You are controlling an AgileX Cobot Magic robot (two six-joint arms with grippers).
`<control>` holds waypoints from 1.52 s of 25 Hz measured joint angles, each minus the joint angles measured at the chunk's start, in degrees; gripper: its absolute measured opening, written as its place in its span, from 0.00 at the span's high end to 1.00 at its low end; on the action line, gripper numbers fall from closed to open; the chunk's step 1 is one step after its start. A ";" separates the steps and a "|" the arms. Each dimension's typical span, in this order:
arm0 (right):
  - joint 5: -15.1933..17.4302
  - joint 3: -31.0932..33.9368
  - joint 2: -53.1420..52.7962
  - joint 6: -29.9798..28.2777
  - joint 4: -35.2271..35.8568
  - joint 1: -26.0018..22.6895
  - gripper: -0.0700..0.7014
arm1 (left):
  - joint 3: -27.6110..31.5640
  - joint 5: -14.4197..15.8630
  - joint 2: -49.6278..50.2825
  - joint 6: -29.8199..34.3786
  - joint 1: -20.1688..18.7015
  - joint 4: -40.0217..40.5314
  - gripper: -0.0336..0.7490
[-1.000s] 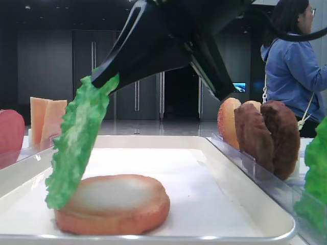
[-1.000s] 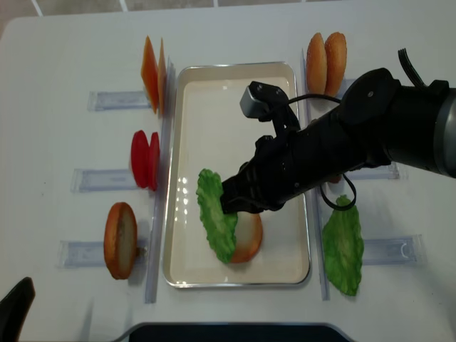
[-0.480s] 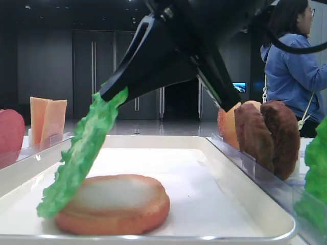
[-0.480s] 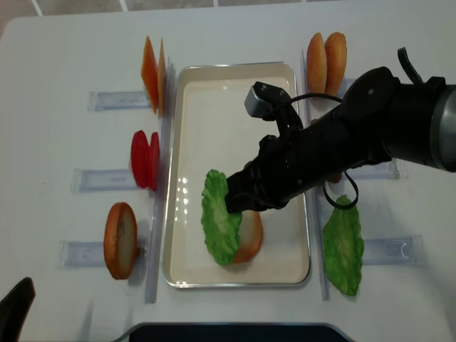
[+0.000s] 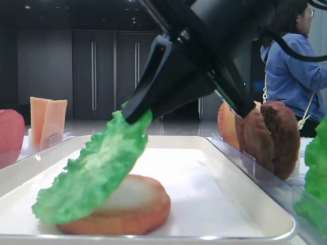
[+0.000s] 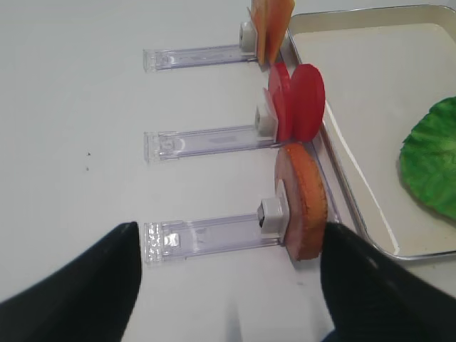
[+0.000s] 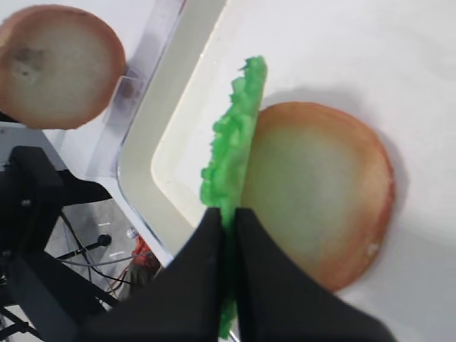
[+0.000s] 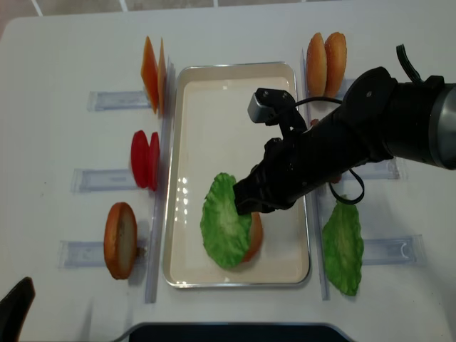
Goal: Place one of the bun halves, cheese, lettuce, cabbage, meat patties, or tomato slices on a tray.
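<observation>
My right gripper point(image 8: 246, 203) is shut on the edge of a bright green lettuce leaf point(image 8: 224, 221). The leaf slants down across a bun half point(image 8: 255, 239) that lies flat on the white tray point(image 8: 214, 92). In the low side view the lettuce point(image 5: 97, 173) drapes over the left part of the bun half point(image 5: 140, 204), its lower edge near the tray liner point(image 5: 204, 173). The right wrist view shows the fingers point(image 7: 206, 249) pinching the leaf point(image 7: 231, 157) beside the bun half point(image 7: 313, 192). My left gripper point(image 6: 229, 235) stands open and holds nothing, low over the table left of the tray.
Clear racks flank the tray: cheese slices point(image 8: 153, 71), tomato slices point(image 8: 144, 160) and a bun half point(image 8: 120, 240) on the left, two bun halves point(image 8: 326, 63) and another lettuce leaf point(image 8: 343, 246) on the right. Meat patties point(image 5: 268, 135) stand right of the tray. A person point(image 5: 296, 66) stands behind.
My right gripper has moved right and lower with the lettuce. The leaf has tipped from hanging nearly upright beside the bun half to slanting over it. The left gripper stays open.
</observation>
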 joint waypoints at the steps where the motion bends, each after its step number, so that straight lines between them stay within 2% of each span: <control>1: -0.38 0.00 0.00 0.84 -1.52 0.00 0.87 | 0.00 0.00 0.00 0.00 0.00 0.00 0.19; 8: -2.63 0.00 0.04 6.93 -9.49 0.00 0.87 | 0.00 0.00 0.00 0.00 0.00 0.00 0.19; 12: -3.38 0.00 0.04 7.40 -10.68 0.00 0.84 | 0.00 0.00 0.00 0.00 0.00 0.00 0.19; 14: -3.71 0.00 0.04 7.40 -10.88 0.00 0.74 | 0.00 0.00 0.00 0.00 0.00 0.00 0.19; 19: -4.03 0.00 0.04 7.44 -10.88 0.00 0.37 | 0.00 0.00 0.00 0.00 0.00 0.00 0.19; 22: -4.10 0.00 -0.02 7.50 -10.94 0.00 0.25 | 0.00 0.00 0.00 0.00 0.00 0.00 0.19; 26: -3.79 0.00 -1.63 7.83 -12.96 0.00 0.22 | 0.00 0.00 0.00 0.00 0.00 0.00 0.19; 30: -2.96 0.00 -4.92 11.26 -17.81 0.00 0.21 | 0.00 0.00 0.00 0.00 0.00 0.00 0.19; 35: -2.74 -0.05 -10.12 20.93 -29.91 -0.23 0.21 | 0.00 0.00 0.00 0.00 0.00 0.00 0.19; 38: -0.96 -0.05 -13.62 26.97 -38.31 -1.84 0.21 | 0.00 0.00 0.00 0.00 0.00 0.00 0.19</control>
